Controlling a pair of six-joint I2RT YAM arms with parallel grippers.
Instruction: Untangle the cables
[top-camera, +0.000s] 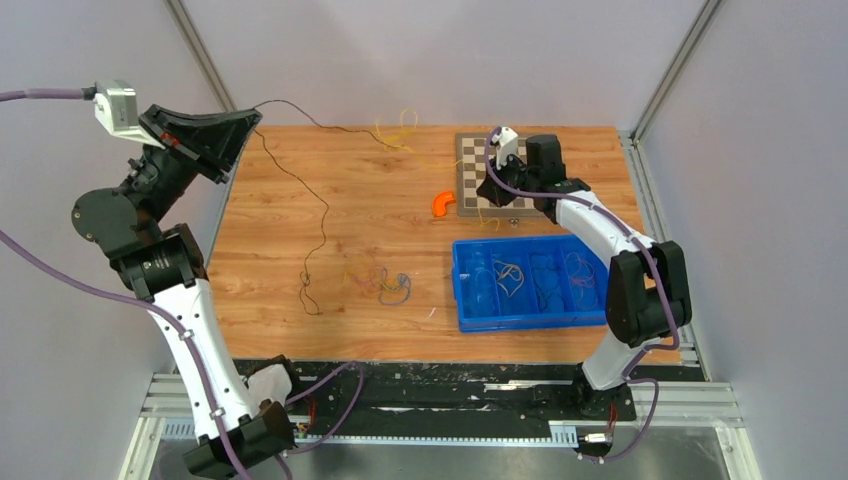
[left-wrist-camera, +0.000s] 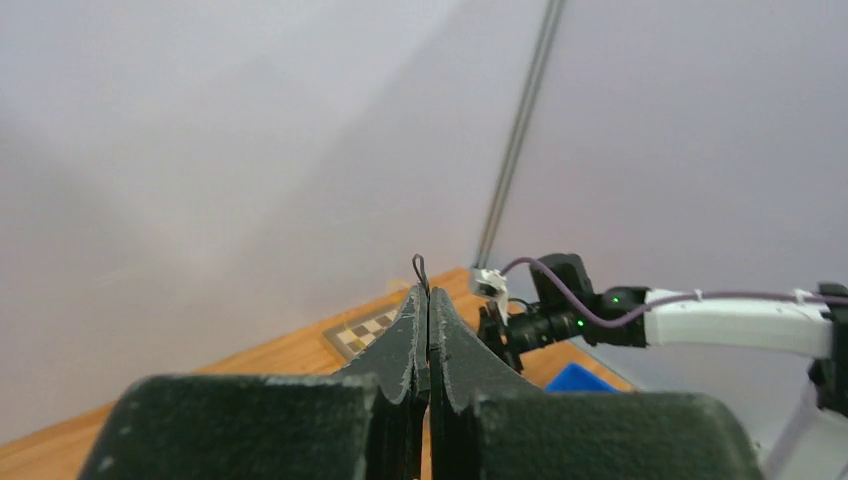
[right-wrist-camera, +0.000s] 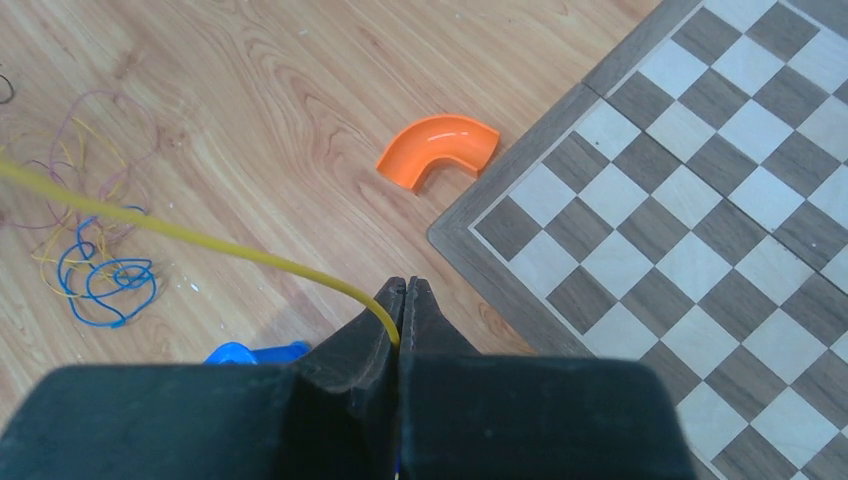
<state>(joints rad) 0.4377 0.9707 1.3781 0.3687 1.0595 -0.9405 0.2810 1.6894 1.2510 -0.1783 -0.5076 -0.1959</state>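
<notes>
Black wire (top-camera: 322, 215) ran from the raised left gripper (left-wrist-camera: 428, 292) in a long slack line down across the wooden table (top-camera: 280, 330), its far end lying loose, just left of the remaining clump (top-camera: 385, 285). The jaws of that gripper were pressed fully together, with a short curl of the wire poking up from between the tips, so it looked pulled mostly free of the rest.

Over by the chessboard (right-wrist-camera: 680, 200), the right gripper (right-wrist-camera: 405, 285) was likewise clamped tight, pinching a yellow wire (right-wrist-camera: 200, 235) that curved away slack toward the left edge of its wrist view. An orange curved piece (right-wrist-camera: 440, 150) lay on the wood just beside the board's corner, apart from both wires.

By my reading the job was partway through. Two strands were in hand and being drawn apart. The clump of blue, purple and yellow loops lay knotted together near the middle of the table, beside the blue tray (top-camera: 458, 290), and would need separating next. A few thin loops (top-camera: 510, 275) seemed to sit in the tray's compartments, though they were too small to tell clearly. More yellow wire lay near the back edge of the table.
</notes>
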